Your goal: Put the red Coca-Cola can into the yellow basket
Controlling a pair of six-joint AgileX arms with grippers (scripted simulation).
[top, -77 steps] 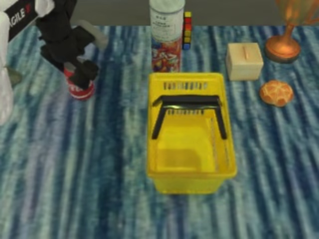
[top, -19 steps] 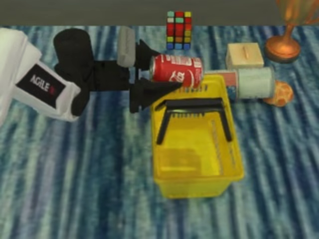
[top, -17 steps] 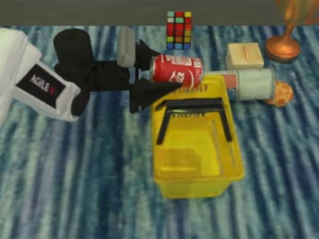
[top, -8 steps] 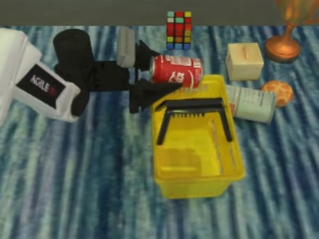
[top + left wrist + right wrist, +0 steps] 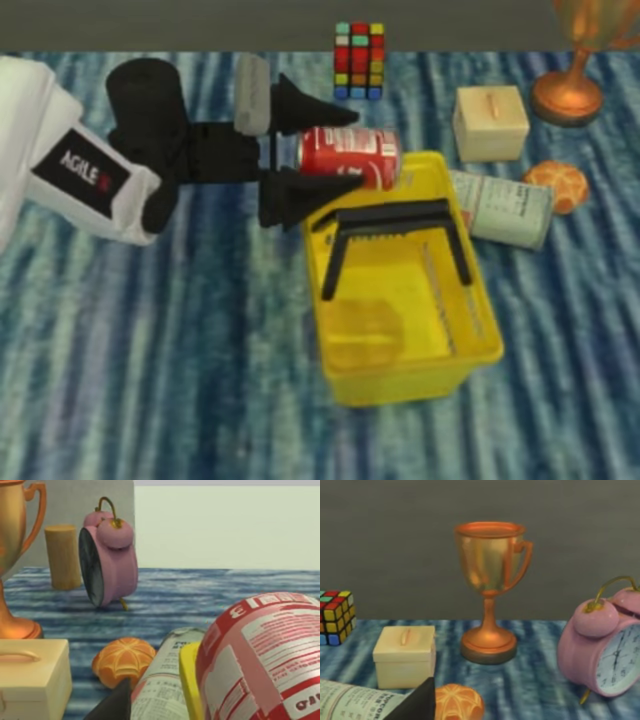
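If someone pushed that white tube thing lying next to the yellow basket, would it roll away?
Probably. The white canister is round and lies on its side on the blue cloth, so a sideways nudge would likely roll it. The yellow basket looks close on one side and might stop it; the bread bun might block the other way. Pushed end-on, it would more likely slide.

Left claw (image 5: 315, 145) level, reaching rightward, fingers spread

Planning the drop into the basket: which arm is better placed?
Left. Its gripper already has the red Coca-Cola can between its open jaws at the yellow basket rim; the right arm isn't visible from above.
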